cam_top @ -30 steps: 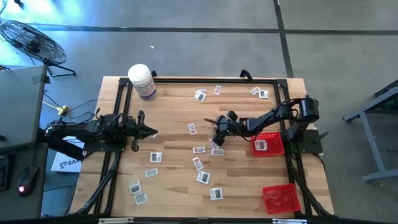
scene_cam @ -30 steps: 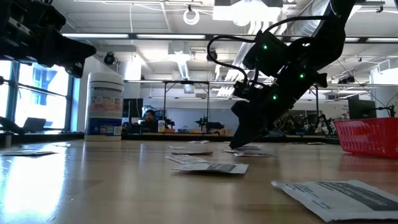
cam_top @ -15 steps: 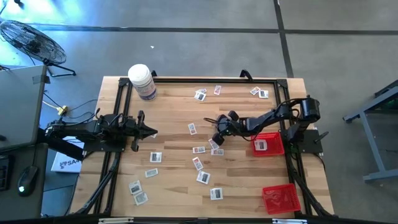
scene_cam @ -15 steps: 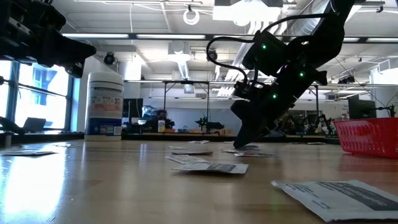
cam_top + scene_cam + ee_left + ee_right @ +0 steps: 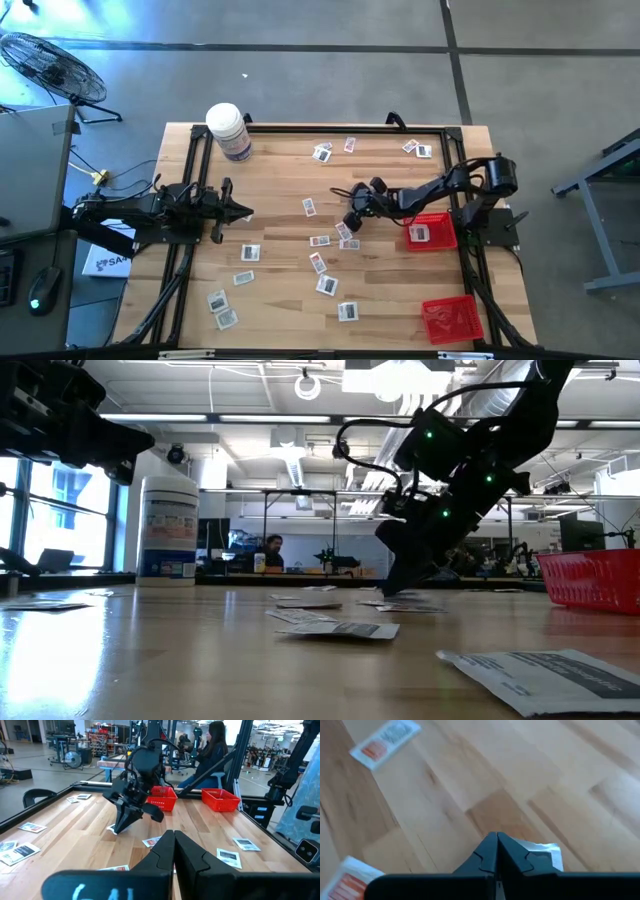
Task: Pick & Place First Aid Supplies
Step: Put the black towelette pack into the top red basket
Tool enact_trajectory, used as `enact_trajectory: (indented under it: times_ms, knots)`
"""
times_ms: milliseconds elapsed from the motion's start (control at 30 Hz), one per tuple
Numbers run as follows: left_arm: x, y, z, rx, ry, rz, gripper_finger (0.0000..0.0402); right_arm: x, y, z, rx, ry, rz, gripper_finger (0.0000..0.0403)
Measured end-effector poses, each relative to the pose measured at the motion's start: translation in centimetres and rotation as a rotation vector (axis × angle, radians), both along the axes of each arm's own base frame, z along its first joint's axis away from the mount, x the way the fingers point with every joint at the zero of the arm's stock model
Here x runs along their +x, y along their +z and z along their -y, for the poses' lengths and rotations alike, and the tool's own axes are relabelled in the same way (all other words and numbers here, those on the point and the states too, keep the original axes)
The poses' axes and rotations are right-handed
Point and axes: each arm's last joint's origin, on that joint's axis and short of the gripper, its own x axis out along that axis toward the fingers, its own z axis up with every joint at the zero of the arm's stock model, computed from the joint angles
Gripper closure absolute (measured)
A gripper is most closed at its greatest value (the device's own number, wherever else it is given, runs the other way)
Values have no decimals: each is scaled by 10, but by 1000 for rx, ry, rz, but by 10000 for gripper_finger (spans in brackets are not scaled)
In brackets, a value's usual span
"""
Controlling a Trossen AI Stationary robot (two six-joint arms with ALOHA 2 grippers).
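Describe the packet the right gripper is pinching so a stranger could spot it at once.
Start at the red basket holding one packet, beside the right arm. Follow that arm toward the table's middle to the right gripper. The packet under its shut fingertips is the only one being touched.

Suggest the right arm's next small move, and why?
Probably lift straight up a little: the right gripper is shut at the table with a packet pinched at its tips, so a small raise would confirm the hold before heading to the red basket.
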Motion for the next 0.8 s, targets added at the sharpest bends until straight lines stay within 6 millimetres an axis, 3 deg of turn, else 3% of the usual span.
enact_trajectory:
  times_ms: [500, 667, 800]
  knots:
    - [0, 0, 0, 0, 0, 0, 401, -1, 15, -3, 43, 9, 56, 402]
    - [0, 0, 0, 0, 0, 0, 401, -13, 43, -12, 59, -7, 75, 402]
    - [0, 0, 0, 0, 0, 0, 401, -35, 74, -21, 126, 3, 83, 402]
